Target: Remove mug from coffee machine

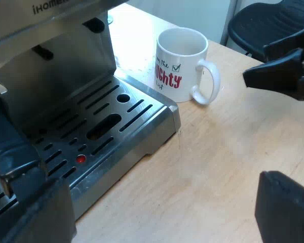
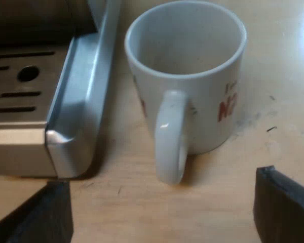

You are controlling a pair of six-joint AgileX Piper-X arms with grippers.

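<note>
A white mug with red lettering stands upright and empty on the wooden table, close beside the corner of the espresso machine's metal drip tray. In the right wrist view the mug turns its handle toward me. My right gripper is open, its fingers spread wide just short of the handle and touching nothing. From the left wrist view the right gripper hangs on the mug's handle side, a short gap away. My left gripper is open and holds nothing, over the table by the tray's edge.
The espresso machine rises behind the slotted tray, whose corner lies close to the mug. A small red dot shows on the tray. A black chair stands beyond the table edge. Bare wooden table lies between my grippers.
</note>
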